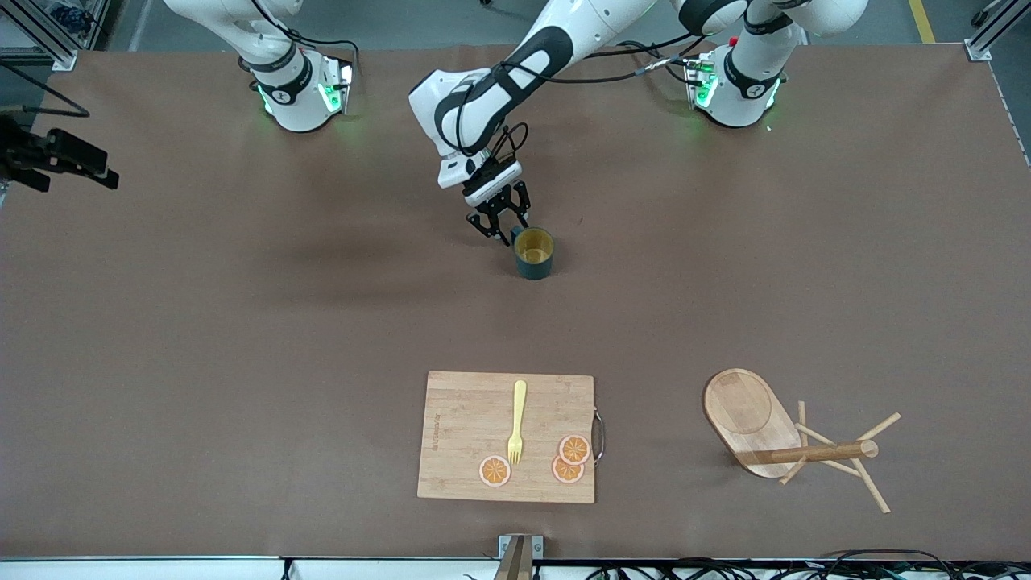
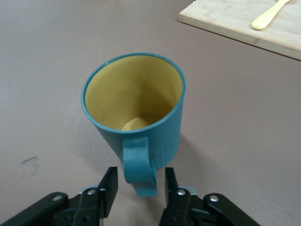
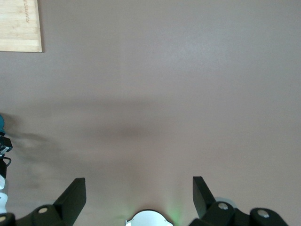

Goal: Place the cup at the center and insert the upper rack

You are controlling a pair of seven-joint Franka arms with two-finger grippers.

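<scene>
Near the middle of the surface (image 1: pixel 242 322), upright: teal mug (image 1: pixel 533 251), hard, light, slippery. Best taken by its loop handle (image 2: pixel 139 167), between fingers of the left hand (image 2: pixel 138 184), open, not pinching yet. Right hand (image 3: pixel 138 188) waiting, open.

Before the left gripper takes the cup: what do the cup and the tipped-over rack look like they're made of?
The cup: likely glazed ceramic or hard plastic; glossy teal outside, mustard inside, faint ribs, thick rim. I can't tell which. The upper rack: pale, unpainted wood or bamboo, matte, grain visible on its oval base.
</scene>
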